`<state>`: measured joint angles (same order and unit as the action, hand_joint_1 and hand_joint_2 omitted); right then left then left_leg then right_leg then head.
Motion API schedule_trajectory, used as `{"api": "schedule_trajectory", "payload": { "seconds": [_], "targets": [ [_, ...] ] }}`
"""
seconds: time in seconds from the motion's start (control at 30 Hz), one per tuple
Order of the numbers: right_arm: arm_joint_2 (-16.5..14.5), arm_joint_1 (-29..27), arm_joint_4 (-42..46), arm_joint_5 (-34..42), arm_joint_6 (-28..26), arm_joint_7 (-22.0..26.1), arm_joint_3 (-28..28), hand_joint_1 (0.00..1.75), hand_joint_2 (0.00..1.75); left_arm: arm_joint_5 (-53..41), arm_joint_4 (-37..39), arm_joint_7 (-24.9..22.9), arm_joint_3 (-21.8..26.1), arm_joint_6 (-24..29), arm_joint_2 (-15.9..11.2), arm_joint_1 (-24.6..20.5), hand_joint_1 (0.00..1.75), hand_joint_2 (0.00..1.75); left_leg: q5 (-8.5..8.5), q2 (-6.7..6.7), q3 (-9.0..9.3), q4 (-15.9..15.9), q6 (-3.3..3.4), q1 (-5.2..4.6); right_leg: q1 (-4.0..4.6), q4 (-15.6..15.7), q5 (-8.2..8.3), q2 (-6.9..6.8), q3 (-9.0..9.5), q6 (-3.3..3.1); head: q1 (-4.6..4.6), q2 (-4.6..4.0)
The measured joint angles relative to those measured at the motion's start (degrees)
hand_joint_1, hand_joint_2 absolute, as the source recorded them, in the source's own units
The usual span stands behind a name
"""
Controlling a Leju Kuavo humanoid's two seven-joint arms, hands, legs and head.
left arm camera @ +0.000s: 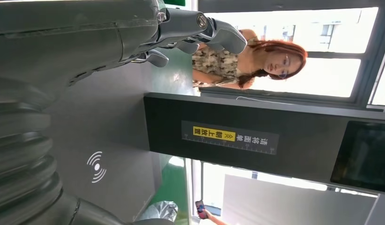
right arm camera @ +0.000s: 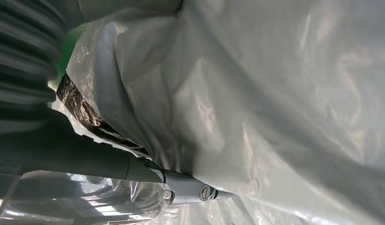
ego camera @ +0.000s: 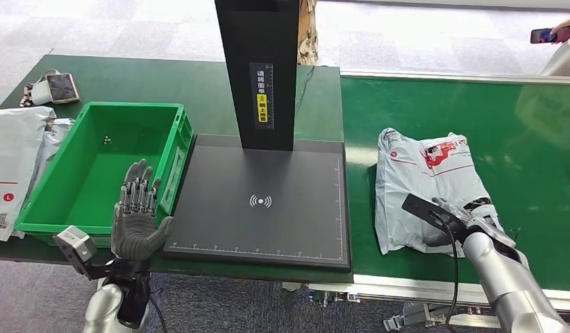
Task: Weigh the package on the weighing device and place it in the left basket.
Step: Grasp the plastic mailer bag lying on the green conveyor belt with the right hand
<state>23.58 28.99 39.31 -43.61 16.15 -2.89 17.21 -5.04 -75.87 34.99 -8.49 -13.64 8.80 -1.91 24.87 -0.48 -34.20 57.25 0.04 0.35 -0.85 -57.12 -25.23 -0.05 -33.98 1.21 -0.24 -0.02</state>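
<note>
Green-topped work table [ego camera: 198, 80] on the left, green conveyor belt [ego camera: 476, 111] on the right, pale patterned floor beyond.

Nearest, at the table's front edge: left hand [ego camera: 136, 215] raised upright, palm toward the scale, fingers [ego camera: 138, 187] spread apart, holding nothing. Just beside the near right corner of the green basket [ego camera: 176, 149], apart from it. Same hand in the left wrist view [left arm camera: 87, 42], thumb [left arm camera: 214, 30] extended, nothing in its grasp.

On the belt's near side: right hand [ego camera: 457, 220] down on the near edge of the grey plastic mailer package [ego camera: 428, 187], touching it. Fingers pressed into the film, thumb [right arm camera: 190, 190] lying against crinkled grey plastic [right arm camera: 275, 93] in the right wrist view. Cannot tell whether actually gripping or merely resting.

Between basket and package: black weighing platform [ego camera: 268, 201], flat, with white wireless mark [ego camera: 261, 201] at centre, ruler ticks along its edges. Package well apart from the platform, wholly on the belt.

Left of the basket: more white and grey mailer bags [ego camera: 14, 159] heaped on the table.

Farther back: black upright column [ego camera: 261, 69] rising from the platform's rear, with yellow-and-white label [ego camera: 262, 94]. Phone [ego camera: 62, 87] near the table's far left corner. Person's hand with a phone [ego camera: 552, 33] at far right. Person [left arm camera: 246, 61] standing behind the column.
</note>
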Motion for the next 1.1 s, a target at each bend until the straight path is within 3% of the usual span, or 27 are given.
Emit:
{"api": "schedule_trajectory", "payload": {
  "seconds": [0.77,0.9,1.1],
  "targets": [
    [0.31,1.93,2.0,-1.44,-2.12,0.01,4.39,1.75,1.75,1.37,-0.03,0.53,0.08,1.16,-0.53,1.13,0.0,1.75,0.0,0.0,0.0,0.0,0.01,0.0,0.0,0.0,0.0,0.0,0.02,0.01,0.0,0.0],
    [-0.19,1.83,3.5,-1.78,-9.7,-0.46,4.03,1.75,1.75,1.6,-1.11,0.76,0.44,1.27,-0.52,2.7,0.0,1.75,0.0,0.01,-0.03,-0.01,0.01,0.0,0.01,-0.01,0.0,0.02,0.02,0.0,0.01,0.0],
    [-3.66,1.62,9.19,-1.28,-21.81,-0.24,-0.15,1.75,1.75,1.65,-4.84,0.21,1.5,1.52,-0.4,5.51,0.0,1.75,0.0,0.01,-0.03,-0.01,0.01,0.01,0.03,-0.01,-0.01,-0.01,-0.01,0.01,-0.01,0.0]
  ]
}}
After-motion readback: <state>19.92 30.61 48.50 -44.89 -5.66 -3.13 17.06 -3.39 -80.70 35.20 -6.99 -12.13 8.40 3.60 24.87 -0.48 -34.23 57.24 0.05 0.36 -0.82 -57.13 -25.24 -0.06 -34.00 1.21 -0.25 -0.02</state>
